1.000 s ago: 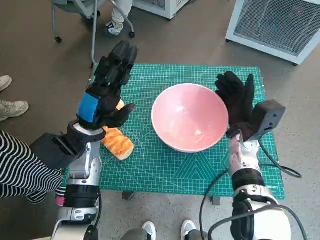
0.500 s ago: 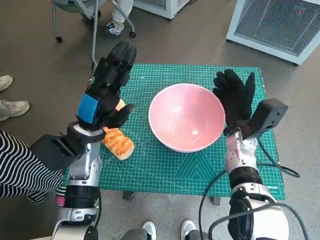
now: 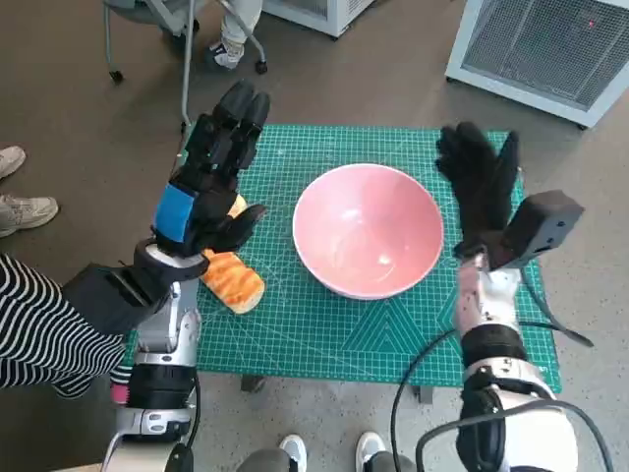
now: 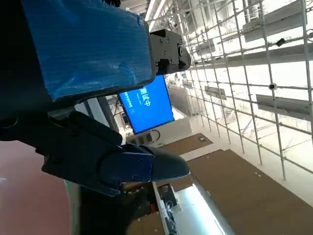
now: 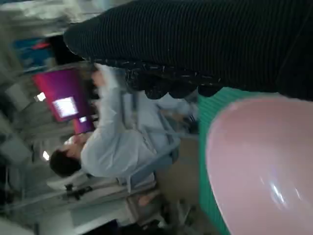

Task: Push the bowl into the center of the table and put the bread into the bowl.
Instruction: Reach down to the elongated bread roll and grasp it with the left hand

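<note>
- Bowl [image 3: 368, 230]: pink, empty, upright on the green cutting mat [image 3: 295, 324], at about the middle of the frame and roughly mid-table; nudged a little toward the frame's left over the last second, then settled, with no shift in the last half second.
- Judged from that: push step looks about finished; bread step not yet begun.
- Bread [image 3: 232, 280]: toasted orange-brown piece lying flat on the mat at lower left of the bowl, well apart from it, partly hidden under the left hand; unmoved across all three head pictures.
- Right hand [image 3: 480, 189]: a second ago pressed up against the bowl's right rim; now drawn off toward the frame's right and slightly up, green mat showing between glove and rim. Fingers spread and pointing up the frame, holding nothing.
- In the right wrist view: bowl's pink inside [image 5: 266, 166] filling the lower right, glove a dark band along the top, no contact visible between them.
- Left hand [image 3: 208, 177]: raised above the mat's left edge, over the bread, same place as a second ago. Fingers extended toward the frame's top, thumb out toward the bowl, empty, touching nothing.
- Left wrist view: the taped back and dark fingers against a room background, part of the pink bowl at lower left; no bread in sight.
- Likely next need: left hand down onto the bread.
</note>
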